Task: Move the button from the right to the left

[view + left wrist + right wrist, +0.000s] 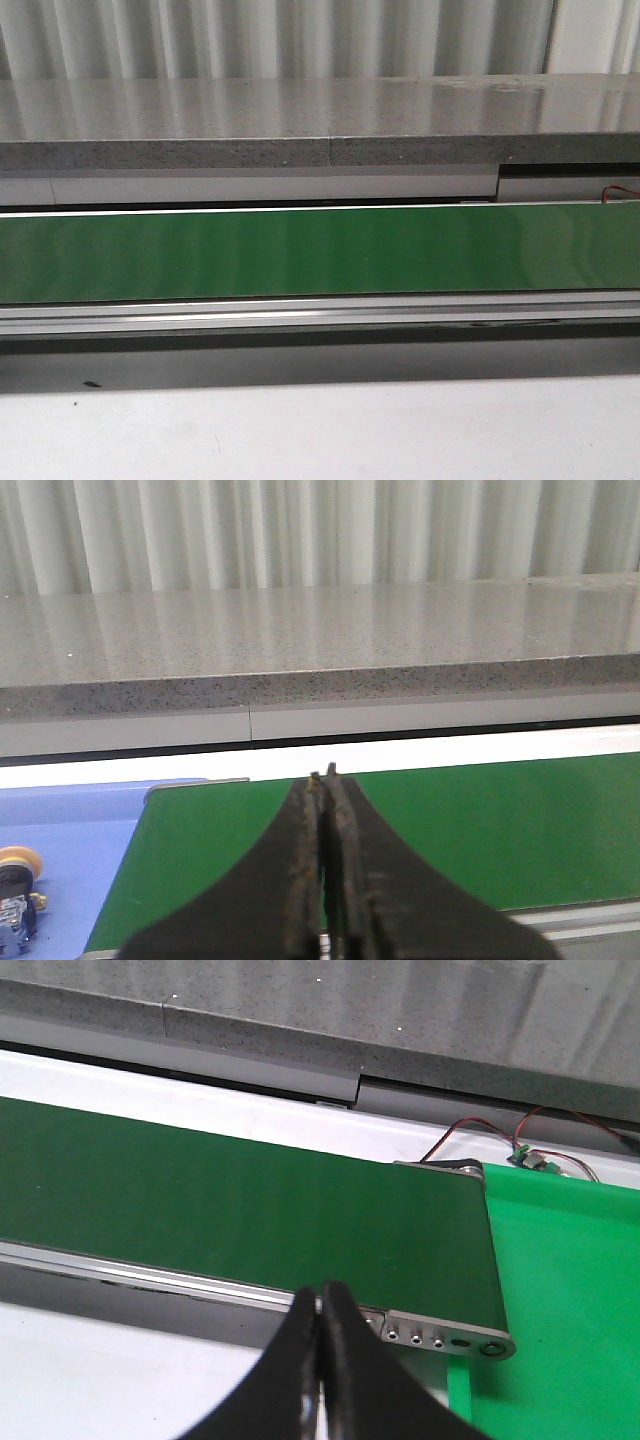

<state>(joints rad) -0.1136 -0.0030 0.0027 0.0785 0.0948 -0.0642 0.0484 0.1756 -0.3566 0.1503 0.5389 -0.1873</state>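
The button (18, 895), with a yellow-orange cap, dark neck and blue base, lies on a blue surface (70, 830) at the edge of the left wrist view, beside the end of the green belt (480, 830). My left gripper (323, 778) is shut and empty above the belt's end, apart from the button. My right gripper (320, 1290) is shut and empty over the belt's near rail (150, 1275), close to the belt's other end. The front view shows only the belt (320, 250); no gripper or button appears there.
A grey stone ledge (320, 120) runs behind the belt. A bright green mat (570, 1290) lies past the belt's right end, with red and black wires (480, 1130) and a small board behind it. A white tabletop (320, 430) lies in front.
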